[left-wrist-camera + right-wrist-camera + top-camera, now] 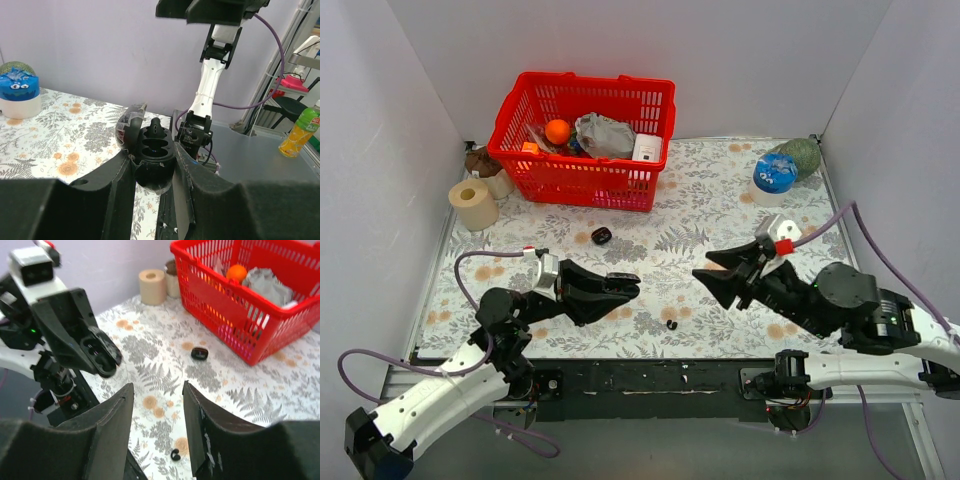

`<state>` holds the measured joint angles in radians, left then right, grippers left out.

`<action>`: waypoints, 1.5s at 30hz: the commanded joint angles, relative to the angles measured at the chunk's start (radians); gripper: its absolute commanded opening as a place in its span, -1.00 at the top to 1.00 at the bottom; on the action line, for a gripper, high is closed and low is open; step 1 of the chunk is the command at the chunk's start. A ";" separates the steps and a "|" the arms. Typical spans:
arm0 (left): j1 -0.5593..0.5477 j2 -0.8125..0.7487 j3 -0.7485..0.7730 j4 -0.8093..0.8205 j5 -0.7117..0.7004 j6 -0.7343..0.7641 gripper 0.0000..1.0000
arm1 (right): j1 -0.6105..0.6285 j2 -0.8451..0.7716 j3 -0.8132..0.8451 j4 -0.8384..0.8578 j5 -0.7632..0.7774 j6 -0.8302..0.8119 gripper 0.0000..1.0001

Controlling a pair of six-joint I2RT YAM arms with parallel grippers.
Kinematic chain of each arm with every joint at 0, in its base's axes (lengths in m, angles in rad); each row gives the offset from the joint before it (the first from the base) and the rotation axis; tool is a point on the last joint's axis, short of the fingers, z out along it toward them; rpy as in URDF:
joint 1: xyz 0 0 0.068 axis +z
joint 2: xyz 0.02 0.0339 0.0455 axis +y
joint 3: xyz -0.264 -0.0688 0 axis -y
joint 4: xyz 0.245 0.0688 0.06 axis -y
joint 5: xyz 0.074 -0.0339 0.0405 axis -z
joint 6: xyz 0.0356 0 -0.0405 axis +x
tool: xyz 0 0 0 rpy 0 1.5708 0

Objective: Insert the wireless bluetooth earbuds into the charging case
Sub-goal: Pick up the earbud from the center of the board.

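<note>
While left gripper (152, 165) clamps case (150, 145) and right gripper (157, 387) gapes empty, tiny earbud (672, 324) at lower centre could squirt from pinch.

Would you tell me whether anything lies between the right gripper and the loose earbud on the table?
Nothing visible does. The earbud lies alone on the tablecloth, only bare cloth between it and the right gripper, whose jaws stand open.

Top camera high above the near edge, looking down on the whole bench (720, 190), left wrist camera close, facing right along that edge, right wrist camera facing left, both catching the charging case (154, 150)
</note>
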<state>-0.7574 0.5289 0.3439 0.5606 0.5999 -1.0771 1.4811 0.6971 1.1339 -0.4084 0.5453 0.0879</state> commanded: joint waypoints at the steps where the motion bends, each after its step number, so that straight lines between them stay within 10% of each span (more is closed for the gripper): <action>1: -0.003 -0.053 -0.014 -0.056 -0.045 0.019 1.00 | -0.005 0.080 -0.130 -0.108 0.079 0.160 -0.02; 5: -0.003 -0.082 -0.011 -0.093 -0.042 0.011 1.00 | -0.070 0.169 -0.268 -0.069 -0.039 0.239 0.08; 9: -0.003 -0.108 -0.006 -0.122 -0.041 0.000 1.00 | -0.182 0.226 -0.434 0.075 -0.250 0.283 0.82; 12: -0.003 -0.131 -0.006 -0.151 -0.042 0.000 1.00 | -0.214 0.275 -0.514 0.143 -0.313 0.296 0.94; 24: -0.003 -0.175 -0.046 -0.156 -0.049 -0.007 1.00 | -0.226 0.421 -0.551 0.289 -0.441 0.208 0.28; 45: -0.003 -0.181 -0.068 -0.151 -0.055 -0.017 1.00 | -0.367 0.559 -0.545 0.321 -0.538 0.133 0.16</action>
<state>-0.7574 0.3477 0.2756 0.4026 0.5571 -1.0935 1.1313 1.2491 0.5724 -0.1238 0.0265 0.2390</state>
